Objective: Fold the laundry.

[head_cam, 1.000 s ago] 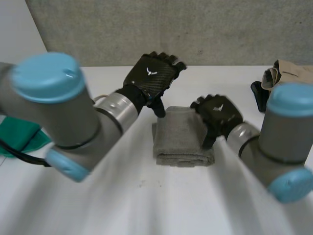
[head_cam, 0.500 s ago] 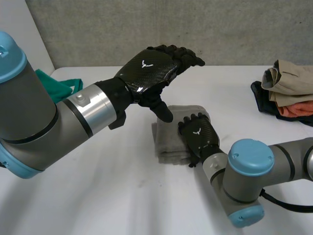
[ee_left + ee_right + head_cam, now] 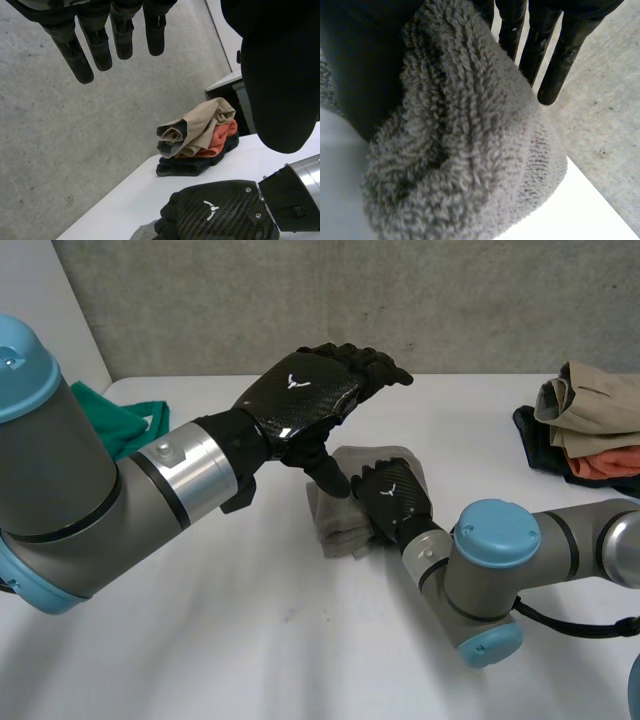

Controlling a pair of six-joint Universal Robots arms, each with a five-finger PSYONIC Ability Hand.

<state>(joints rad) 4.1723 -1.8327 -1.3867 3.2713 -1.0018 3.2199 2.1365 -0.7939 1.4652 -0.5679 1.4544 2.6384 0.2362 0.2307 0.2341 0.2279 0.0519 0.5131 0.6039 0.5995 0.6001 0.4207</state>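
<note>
A folded grey towel [image 3: 335, 518] lies mid-table, rumpled and bunched up on its right side. My right hand [image 3: 397, 500] sits on that right edge. In the right wrist view a thick wad of the towel [image 3: 460, 140] is pinched between the thumb [image 3: 365, 65] and the fingers [image 3: 555, 45], which reach past it. My left hand [image 3: 305, 390] hovers above the towel's far left part, fingers straight and spread, touching nothing. The left wrist view shows its fingers [image 3: 100, 45] in the air, with the right hand [image 3: 220, 215] and a bit of towel [image 3: 145, 232] beneath.
A pile of tan, orange and black clothes [image 3: 590, 420] sits at the table's far right, also in the left wrist view [image 3: 197, 135]. A green cloth [image 3: 125, 420] lies at the far left, behind my left forearm. The white table [image 3: 300, 660] runs bare toward me.
My right hand slid onto the towel's right edge and closed in on it, bunching the cloth and shoving it a little left. The left hand stayed raised, shifting slightly.
</note>
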